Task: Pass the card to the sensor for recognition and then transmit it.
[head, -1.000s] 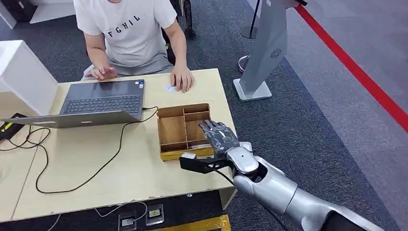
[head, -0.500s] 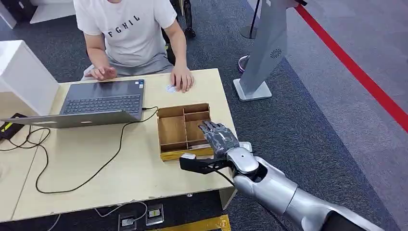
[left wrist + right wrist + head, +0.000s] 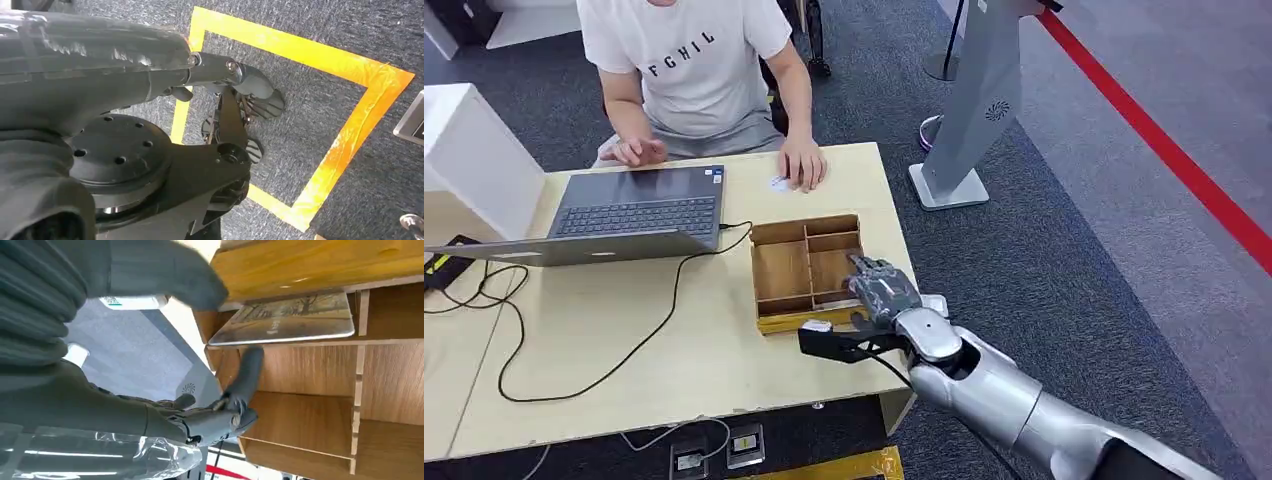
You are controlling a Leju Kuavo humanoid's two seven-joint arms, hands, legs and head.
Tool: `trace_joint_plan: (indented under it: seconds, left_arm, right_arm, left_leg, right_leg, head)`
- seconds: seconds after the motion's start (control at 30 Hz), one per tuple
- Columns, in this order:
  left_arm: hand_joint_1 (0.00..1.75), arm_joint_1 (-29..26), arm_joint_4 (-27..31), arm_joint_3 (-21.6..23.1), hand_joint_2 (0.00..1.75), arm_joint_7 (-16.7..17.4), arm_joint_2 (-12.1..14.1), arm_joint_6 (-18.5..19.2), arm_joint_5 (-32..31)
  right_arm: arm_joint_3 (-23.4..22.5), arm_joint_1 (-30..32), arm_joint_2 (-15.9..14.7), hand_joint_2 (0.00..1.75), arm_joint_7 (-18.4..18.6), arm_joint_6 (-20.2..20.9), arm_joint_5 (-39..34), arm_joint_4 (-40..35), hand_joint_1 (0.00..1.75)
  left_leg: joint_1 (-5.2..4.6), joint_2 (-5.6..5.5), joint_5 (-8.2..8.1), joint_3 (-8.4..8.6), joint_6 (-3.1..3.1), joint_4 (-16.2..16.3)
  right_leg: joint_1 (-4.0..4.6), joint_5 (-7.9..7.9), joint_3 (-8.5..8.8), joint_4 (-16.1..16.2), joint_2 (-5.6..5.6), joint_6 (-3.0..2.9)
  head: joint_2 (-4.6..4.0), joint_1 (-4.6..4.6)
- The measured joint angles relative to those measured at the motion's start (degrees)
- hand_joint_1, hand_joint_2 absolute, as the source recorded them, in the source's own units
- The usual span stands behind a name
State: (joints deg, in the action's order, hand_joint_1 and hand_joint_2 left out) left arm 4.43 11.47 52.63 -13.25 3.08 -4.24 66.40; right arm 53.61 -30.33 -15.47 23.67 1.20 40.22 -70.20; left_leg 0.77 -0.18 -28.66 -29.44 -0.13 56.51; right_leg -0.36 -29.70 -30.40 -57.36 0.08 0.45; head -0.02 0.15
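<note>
Room: grey carpet, a red barrier belt and a grey stand (image 3: pixel 982 100) beyond the wooden surface (image 3: pixel 624 340).
Landmark: a compartmented wooden box (image 3: pixel 807 270) near the surface's right edge.
Card: the card (image 3: pixel 290 320) leans tilted in one box compartment, an edge against the top of a divider.
Right hand: the right hand (image 3: pixel 882 285) reaches into the box, fingers (image 3: pixel 247 375) apart and pointing at the card; holding nothing, though I cannot tell whether a fingertip touches it.
Left hand: the left hand (image 3: pixel 235 95) hangs over the floor; it is open and empty.
Around: a laptop (image 3: pixel 614 215) and cable (image 3: pixel 624 350) left of the box; a person (image 3: pixel 694 70) beyond it.
In the way: the box's walls and dividers crowd the fingers.
</note>
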Motion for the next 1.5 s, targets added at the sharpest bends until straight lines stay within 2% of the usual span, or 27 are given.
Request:
trace_joint_plan:
  seconds: [0.63,0.67,0.7,0.73,0.83,0.87,1.33,1.37,1.5]
  left_arm:
    - [0.00,0.00,0.00,0.42,0.00,0.00,0.00,0.02,-0.04]
    - [0.00,0.00,0.00,0.44,0.00,0.00,0.00,0.02,-0.04]
    - [0.00,0.00,0.00,0.46,0.00,0.00,0.00,0.02,-0.04]
    - [0.00,0.00,0.00,0.48,0.00,0.00,0.00,0.02,-0.04]
    - [0.00,0.00,0.00,0.50,0.00,0.00,0.00,0.00,-0.02]
    - [0.00,0.00,0.00,0.55,0.00,0.00,0.00,0.00,0.00]
    - [0.00,0.00,0.00,0.98,0.00,0.00,0.00,0.02,0.07]
    - [0.00,0.00,0.00,0.98,0.00,0.00,0.00,0.02,0.07]
    - [0.00,0.00,0.00,1.01,0.00,0.00,0.00,0.04,0.07]
  right_arm:
    - [0.04,0.60,0.00,1.75,0.00,-0.11,-0.31,0.37,1.75]
    - [0.04,0.60,0.00,1.75,0.00,-0.11,-0.31,0.44,1.55]
    - [0.04,0.60,0.00,1.75,0.00,-0.11,-0.31,0.46,0.33]
    - [0.04,0.61,0.00,1.75,0.00,-0.11,-0.31,0.46,0.00]
    - [0.04,0.64,0.00,1.75,0.07,-0.57,-0.15,0.46,0.00]
    - [0.04,0.66,0.00,0.00,0.15,-0.77,-0.04,0.46,0.00]
    - [0.02,0.67,0.00,0.00,0.00,-1.14,-0.13,0.46,0.00]
    - [0.00,0.67,-0.02,1.75,0.00,-1.14,-0.13,0.46,0.00]
    - [0.00,0.66,0.00,1.75,0.00,-1.11,-0.13,0.44,0.00]
  left_leg:
    - [0.00,0.00,0.00,0.00,0.00,0.00]
    - [0.00,0.00,0.00,0.00,0.00,0.00]
    - [0.00,0.00,0.00,0.00,0.00,0.00]
    - [0.00,0.00,0.00,0.00,0.00,0.00]
    - [0.00,0.00,0.00,0.00,0.00,0.00]
    - [0.00,0.00,0.00,0.00,0.00,0.00]
    - [0.00,0.00,0.00,0.00,0.00,0.00]
    - [0.00,0.00,0.00,0.00,0.00,0.00]
    - [0.00,0.00,0.00,0.00,0.00,0.00]
  right_leg:
    - [0.00,0.00,0.00,0.00,0.00,0.00]
    - [0.00,0.00,0.00,0.00,0.00,0.00]
    - [0.00,0.00,0.00,0.00,0.00,0.00]
    - [0.00,0.00,0.00,0.00,0.00,0.00]
    - [0.00,0.00,0.00,0.00,0.00,0.00]
    - [0.00,0.00,0.00,0.00,0.00,0.00]
    - [0.00,0.00,0.00,0.00,0.00,0.00]
    - [0.00,0.00,0.00,0.00,0.00,0.00]
    - [0.00,0.00,0.00,-0.01,0.00,0.00]
  head:
    - [0.00,0.00]
    - [0.00,0.00]
    - [-0.02,0.00]
    - [-0.02,0.00]
    - [0.00,0.00]
    - [0.00,0.00]
    - [-0.02,0.00]
    - [0.00,0.00]
    - [0.00,0.00]
